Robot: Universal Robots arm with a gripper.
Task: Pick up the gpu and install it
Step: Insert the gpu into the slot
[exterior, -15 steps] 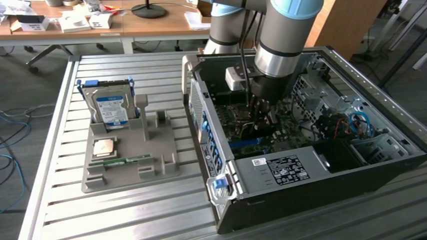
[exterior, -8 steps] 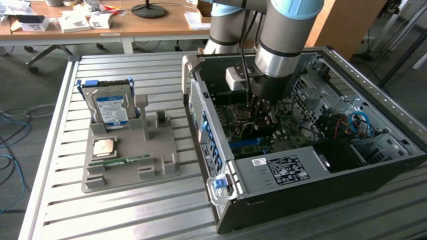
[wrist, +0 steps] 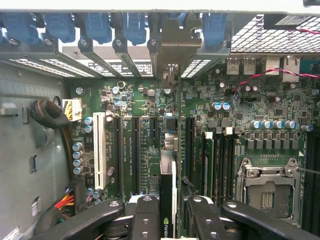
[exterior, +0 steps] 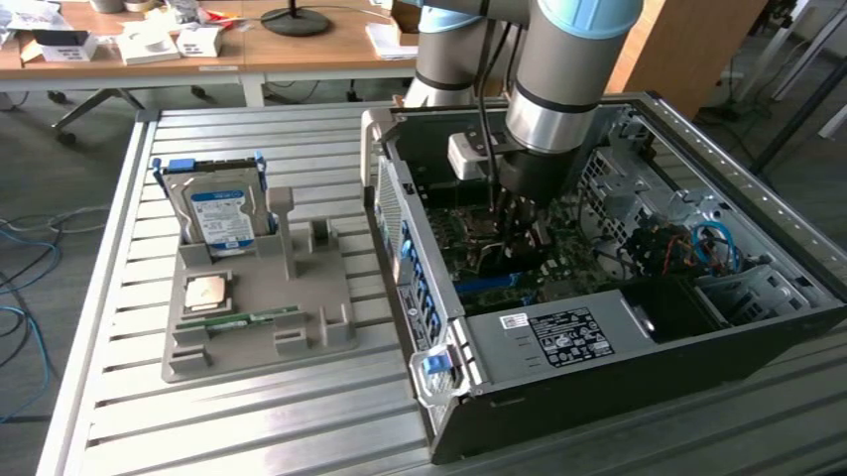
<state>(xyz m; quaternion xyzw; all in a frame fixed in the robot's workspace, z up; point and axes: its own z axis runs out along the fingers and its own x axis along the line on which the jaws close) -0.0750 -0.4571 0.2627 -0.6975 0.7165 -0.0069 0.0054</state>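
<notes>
**Holding gpu [wrist: 167,200] inside the computer case [exterior: 556,342]**

Gripper [wrist: 172,222] is down inside the open case, which lies on its side on the slatted metal table [exterior: 265,426]. Fingers [wrist: 147,217] are clenched on the gpu, one on each side. The card stands edge-on over the green motherboard [wrist: 125,100], among the long black slots, with its metal bracket [wrist: 172,47] at the case's rear wall. Can't tell if it is seated. On the exterior view's left, a grey holder [exterior: 245,352] carries the hard drive [exterior: 218,213] upright and the memory stick [exterior: 238,320] standing on its long edge.
</notes>
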